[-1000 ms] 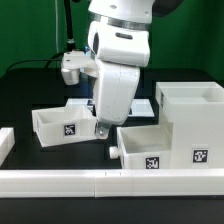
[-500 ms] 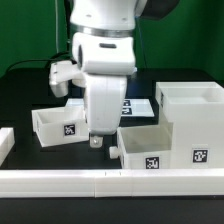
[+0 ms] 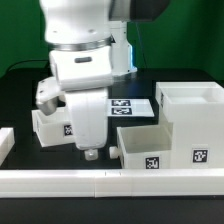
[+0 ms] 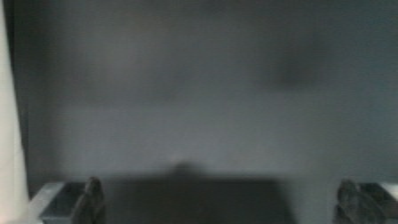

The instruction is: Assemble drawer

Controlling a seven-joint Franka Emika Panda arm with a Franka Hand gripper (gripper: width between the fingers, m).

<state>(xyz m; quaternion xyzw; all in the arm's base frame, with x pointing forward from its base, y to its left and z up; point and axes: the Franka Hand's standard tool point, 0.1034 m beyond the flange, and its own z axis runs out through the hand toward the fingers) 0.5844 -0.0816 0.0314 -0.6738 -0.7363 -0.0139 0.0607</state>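
The drawer's tall white housing (image 3: pixel 190 112) stands at the exterior view's right. One shallow tray (image 3: pixel 148 147) sits against its left side, its knob (image 3: pixel 113 152) pointing left. The second tray (image 3: pixel 47 126) sits further left, partly hidden behind my arm. My gripper (image 3: pixel 90 152) hangs low over the dark table between the two trays, just left of the knob, touching neither. In the blurred wrist view the gripper (image 4: pixel 226 205) is open, its fingertips (image 4: pixel 79 201) far apart with only dark table between them.
A low white rail (image 3: pixel 110 182) runs along the table's front edge. The marker board (image 3: pixel 132 105) lies flat behind the trays. A pale strip (image 4: pixel 6 130) shows at the wrist view's edge; I cannot tell what it is.
My arm has swung toward the exterior view's left and forward. It now covers more of the left tray. The trays and housing have not moved.
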